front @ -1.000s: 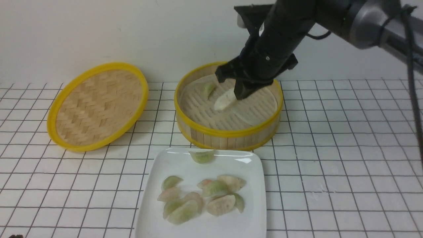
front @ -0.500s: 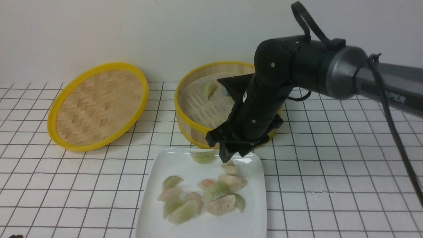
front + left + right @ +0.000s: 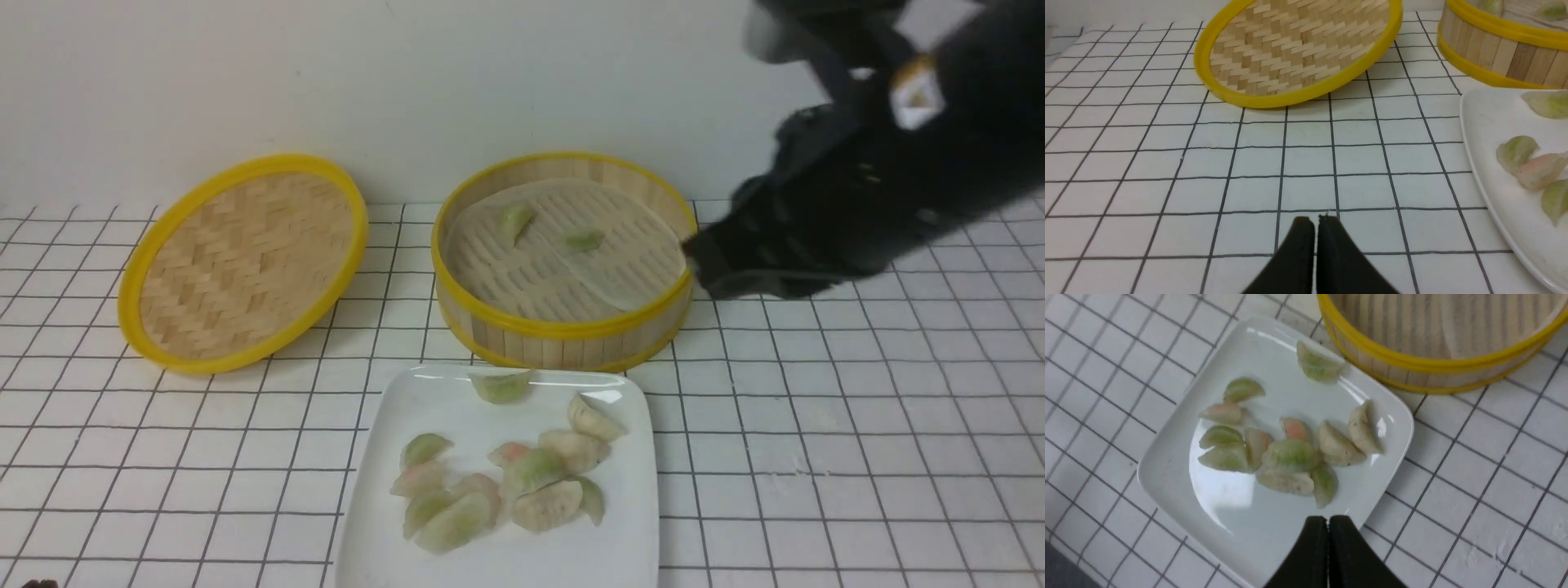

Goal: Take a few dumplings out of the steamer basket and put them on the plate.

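The steamer basket (image 3: 563, 327) stands at the back middle and holds two pale green dumplings (image 3: 517, 220) (image 3: 584, 241). The white square plate (image 3: 392, 539) in front of it holds several dumplings (image 3: 535, 469), with a whitish one (image 3: 594, 420) near its back right corner. The plate (image 3: 1167, 473) and dumplings (image 3: 1290, 455) also show in the right wrist view. My right gripper (image 3: 1328, 519) is shut and empty, raised high; its arm (image 3: 849, 212) is blurred to the right of the basket. My left gripper (image 3: 1314, 220) is shut and empty, low over the tiles left of the plate (image 3: 1486, 122).
A shallow woven bamboo lid (image 3: 245, 261) with a yellow rim lies tilted at the back left, also in the left wrist view (image 3: 1298, 53). The surface is white tile with a dark grid; a pale wall stands behind.
My right gripper carried a whitish dumpling from the basket to the plate, let it go there, then rose and swung away to the right, shut. The left arm stayed still.
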`<control>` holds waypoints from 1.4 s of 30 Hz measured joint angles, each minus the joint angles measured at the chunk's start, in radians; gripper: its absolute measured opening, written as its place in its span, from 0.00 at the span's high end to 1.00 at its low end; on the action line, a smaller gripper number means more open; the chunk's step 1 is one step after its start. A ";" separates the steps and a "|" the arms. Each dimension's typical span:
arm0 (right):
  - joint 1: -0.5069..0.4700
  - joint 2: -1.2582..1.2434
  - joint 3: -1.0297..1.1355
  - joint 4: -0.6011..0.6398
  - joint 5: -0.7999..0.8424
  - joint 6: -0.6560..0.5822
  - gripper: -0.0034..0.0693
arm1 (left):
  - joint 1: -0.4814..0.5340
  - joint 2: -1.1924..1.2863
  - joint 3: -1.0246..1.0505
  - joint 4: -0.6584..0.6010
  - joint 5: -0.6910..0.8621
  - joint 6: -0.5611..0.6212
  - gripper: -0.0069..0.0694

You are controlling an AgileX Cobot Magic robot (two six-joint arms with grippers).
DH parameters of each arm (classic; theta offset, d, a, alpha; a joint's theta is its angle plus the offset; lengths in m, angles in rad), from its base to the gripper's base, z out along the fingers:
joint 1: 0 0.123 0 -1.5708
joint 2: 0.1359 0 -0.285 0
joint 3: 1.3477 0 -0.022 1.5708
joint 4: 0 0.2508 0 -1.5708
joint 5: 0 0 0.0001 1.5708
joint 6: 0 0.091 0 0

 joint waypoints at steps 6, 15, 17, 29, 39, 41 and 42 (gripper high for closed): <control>0.000 -0.370 0.452 -0.003 -0.494 0.000 0.97 | 0.000 0.000 0.000 0.000 0.000 0.000 0.92; 0.000 -0.890 0.973 0.001 -0.885 0.002 0.97 | 0.000 0.000 0.000 0.000 0.000 0.000 0.92; 0.000 -0.982 1.024 0.002 -0.878 0.002 0.97 | 0.000 0.000 0.000 0.000 0.000 0.000 0.92; 0.000 -1.238 1.153 -0.098 -0.746 -0.046 0.97 | -0.001 0.001 0.000 0.000 0.000 0.000 0.92; -0.209 -1.240 1.197 -0.208 -0.646 -0.049 0.97 | -0.001 0.001 0.000 0.000 0.000 0.000 0.92; -0.359 -1.240 1.232 -0.205 -0.644 -0.044 0.97 | -0.001 0.001 0.000 0.000 0.000 0.000 0.92; -0.395 -1.240 1.246 -0.205 -0.642 -0.041 0.97 | -0.001 0.001 0.000 0.000 0.000 0.000 0.92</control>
